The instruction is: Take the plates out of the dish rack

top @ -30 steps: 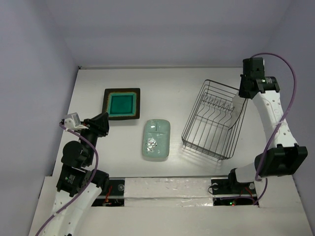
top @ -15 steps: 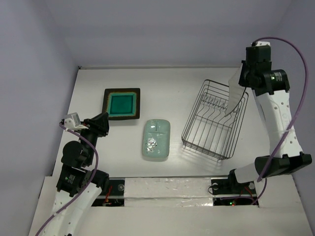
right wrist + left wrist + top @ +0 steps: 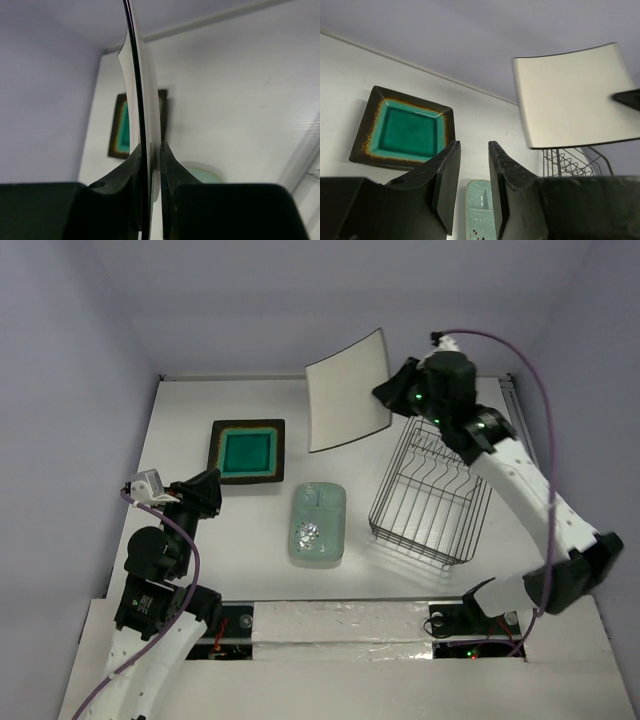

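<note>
My right gripper (image 3: 390,392) is shut on the plain white square plate (image 3: 347,391), holding it by its right edge in the air over the back of the table, left of the dish rack (image 3: 433,483). In the right wrist view the plate (image 3: 145,100) stands edge-on between my fingers (image 3: 131,165). The wire rack looks empty. The teal-centred plate (image 3: 247,451) lies flat at the left and the mint-green compartmented plate (image 3: 319,524) lies in the middle. My left gripper (image 3: 472,185) is open and empty, low at the left. No black flowered plate is in view.
The back wall (image 3: 330,310) is close behind the raised white plate. The left wall (image 3: 60,440) is near my left arm. A taped strip (image 3: 350,625) runs along the table's front edge between the arm bases.
My right gripper has lifted the white plate out of the rack and swung it up and left over the back of the table. The left arm has not moved.
</note>
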You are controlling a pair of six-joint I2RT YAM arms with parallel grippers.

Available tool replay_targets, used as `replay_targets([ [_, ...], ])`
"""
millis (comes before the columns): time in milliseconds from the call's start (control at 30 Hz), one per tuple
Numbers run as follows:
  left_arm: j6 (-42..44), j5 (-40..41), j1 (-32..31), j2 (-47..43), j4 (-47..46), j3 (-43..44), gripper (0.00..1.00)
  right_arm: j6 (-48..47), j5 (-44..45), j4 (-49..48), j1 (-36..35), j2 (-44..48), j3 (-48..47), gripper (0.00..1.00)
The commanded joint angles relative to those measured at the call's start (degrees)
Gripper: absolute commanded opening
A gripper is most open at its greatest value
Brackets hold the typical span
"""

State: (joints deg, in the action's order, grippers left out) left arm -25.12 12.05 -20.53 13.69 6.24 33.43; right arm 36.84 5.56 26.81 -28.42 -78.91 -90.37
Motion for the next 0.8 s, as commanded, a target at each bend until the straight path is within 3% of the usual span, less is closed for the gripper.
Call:
replay_targets([
  [0, -0.1, -0.2, -0.2, -0.2, -2.4, 0.0, 0.26, 13.0, -7.3, -30.6, -4.3, -4.7, -1.0, 0.00],
  [67, -0.1, -0.2, -0.2, -0.2, -2.3, 0.0, 0.26, 16.6, -8.8, -37.3, -5.8, -10.3, -1.4, 0.00],
  [267, -0.2, -0.2, -0.2, -0.2, -2.2, 0.0, 0.26, 23.2, -7.4, -45.2, -11.9, -26.2, -8.2, 0.00],
  [467, -0.1, -0.2, -0.2, -0.2, -2.4, 0.0, 0.26, 31.1, -0.8, -55.5, -15.9, -35.0, -9.5, 0.00],
  [767, 0.0, -0.2, -0.2, -0.7, -2.5, 0.0, 0.26, 34.9, 1.6, -53.7, -18.4, -44.7, -14.1, 0.00],
])
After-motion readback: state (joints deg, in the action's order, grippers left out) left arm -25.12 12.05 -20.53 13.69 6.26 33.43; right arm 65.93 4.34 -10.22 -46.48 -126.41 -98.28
